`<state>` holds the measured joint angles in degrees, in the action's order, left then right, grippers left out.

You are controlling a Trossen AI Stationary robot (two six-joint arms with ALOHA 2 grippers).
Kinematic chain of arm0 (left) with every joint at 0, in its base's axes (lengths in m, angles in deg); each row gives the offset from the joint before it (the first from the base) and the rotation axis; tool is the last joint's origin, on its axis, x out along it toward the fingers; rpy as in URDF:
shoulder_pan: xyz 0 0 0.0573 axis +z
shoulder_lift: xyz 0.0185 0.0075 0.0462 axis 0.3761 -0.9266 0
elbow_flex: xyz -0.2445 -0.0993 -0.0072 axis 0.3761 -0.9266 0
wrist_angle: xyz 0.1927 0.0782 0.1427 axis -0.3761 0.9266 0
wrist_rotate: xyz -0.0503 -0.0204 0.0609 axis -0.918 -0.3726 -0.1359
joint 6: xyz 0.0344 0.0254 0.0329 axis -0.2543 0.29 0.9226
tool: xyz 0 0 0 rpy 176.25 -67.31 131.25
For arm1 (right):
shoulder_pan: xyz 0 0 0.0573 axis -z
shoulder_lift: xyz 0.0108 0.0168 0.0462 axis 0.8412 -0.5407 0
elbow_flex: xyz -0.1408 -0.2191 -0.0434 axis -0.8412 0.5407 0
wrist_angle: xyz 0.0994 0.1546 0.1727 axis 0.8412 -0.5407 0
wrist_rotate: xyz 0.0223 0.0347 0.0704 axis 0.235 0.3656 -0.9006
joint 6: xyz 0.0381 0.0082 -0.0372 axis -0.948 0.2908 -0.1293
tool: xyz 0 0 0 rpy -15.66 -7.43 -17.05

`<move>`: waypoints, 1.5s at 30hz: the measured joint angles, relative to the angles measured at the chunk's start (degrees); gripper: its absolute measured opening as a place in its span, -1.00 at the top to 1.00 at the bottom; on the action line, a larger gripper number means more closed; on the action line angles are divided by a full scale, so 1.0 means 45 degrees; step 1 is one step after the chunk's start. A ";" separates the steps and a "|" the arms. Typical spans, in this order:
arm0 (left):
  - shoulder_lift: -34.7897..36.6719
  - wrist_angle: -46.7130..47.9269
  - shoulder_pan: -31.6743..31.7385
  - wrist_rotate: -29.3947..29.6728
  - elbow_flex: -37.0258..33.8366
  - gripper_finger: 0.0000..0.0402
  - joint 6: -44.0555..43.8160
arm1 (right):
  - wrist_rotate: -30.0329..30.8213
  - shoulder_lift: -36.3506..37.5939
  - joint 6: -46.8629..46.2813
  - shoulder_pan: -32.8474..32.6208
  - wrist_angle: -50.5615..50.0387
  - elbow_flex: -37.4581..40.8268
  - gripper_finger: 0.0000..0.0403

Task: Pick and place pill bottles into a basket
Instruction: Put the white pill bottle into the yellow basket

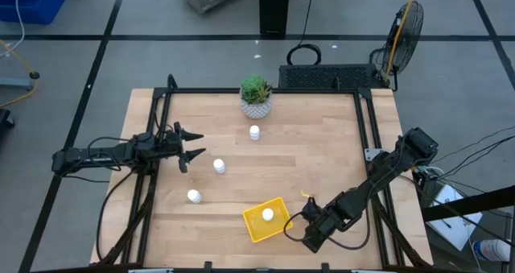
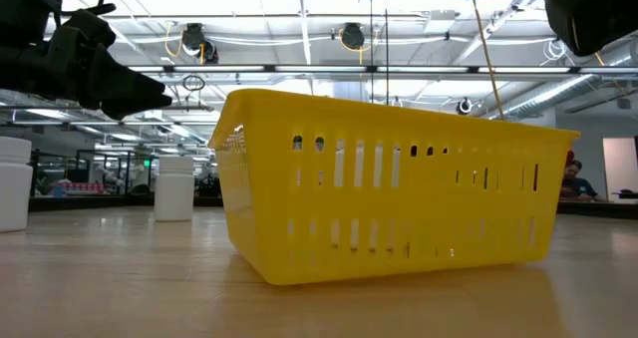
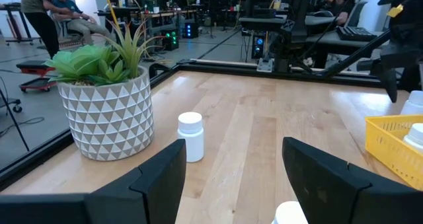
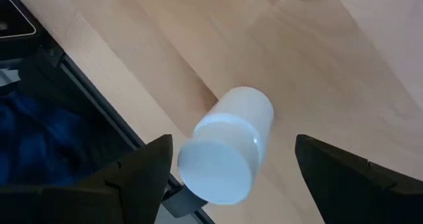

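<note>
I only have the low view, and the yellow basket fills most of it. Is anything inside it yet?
Observer: Yes. The high view shows one pill bottle inside the basket.
Operator: Where is the right gripper?
Observer: The right gripper is beside the basket, near the table's front edge. It is open around a bottle that stands upright, and the fingers are not touching it.
Operator: What else is out on the table?
Observer: Three bottles: the far bottle by the plant pot, the middle bottle and the near bottle. The left gripper is open, close to the middle one.
</note>
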<state>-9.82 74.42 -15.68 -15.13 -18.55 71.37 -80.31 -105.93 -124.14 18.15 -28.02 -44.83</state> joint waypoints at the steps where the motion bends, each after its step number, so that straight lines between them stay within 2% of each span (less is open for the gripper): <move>1: 0.0000 0.0000 -0.0002 0.0000 0.0000 -0.26 0.0000 | -0.0005 0.0000 -0.0058 0.0001 0.0216 0.0081 -0.53; 8: 0.0000 -0.0002 0.0001 0.0000 0.0000 -0.26 0.0000 | -0.0359 0.0000 -0.0245 0.0001 0.0733 0.0421 -0.52; 11: 0.0004 -0.0005 0.0001 0.0000 0.0000 -0.26 0.0000 | -0.0350 0.0000 -0.0174 0.0001 0.0737 0.0421 -0.45; 14: 0.0000 -0.0005 0.0001 0.0000 0.0000 -0.26 0.0000 | -0.0345 0.0000 0.0139 0.0001 0.0742 0.0421 -0.28; 20: 0.0000 -0.0019 0.0001 0.0198 0.0000 -0.26 0.0000 | 0.0056 0.0066 0.1195 0.0001 0.0866 0.0389 0.27; 35: 0.0005 -0.0029 -0.0002 0.0359 0.0000 -0.26 -0.0005 | 0.2875 0.0134 0.4634 0.0031 0.1336 0.0428 0.28; 45: 0.0000 0.0000 -0.0001 0.0408 0.0005 -0.26 -0.0005 | 0.5202 0.1910 0.6402 0.0035 0.1868 0.0441 0.28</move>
<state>-9.82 74.42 -15.69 -13.29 -18.53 71.35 -56.90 -97.33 -95.33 18.31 -19.62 -42.85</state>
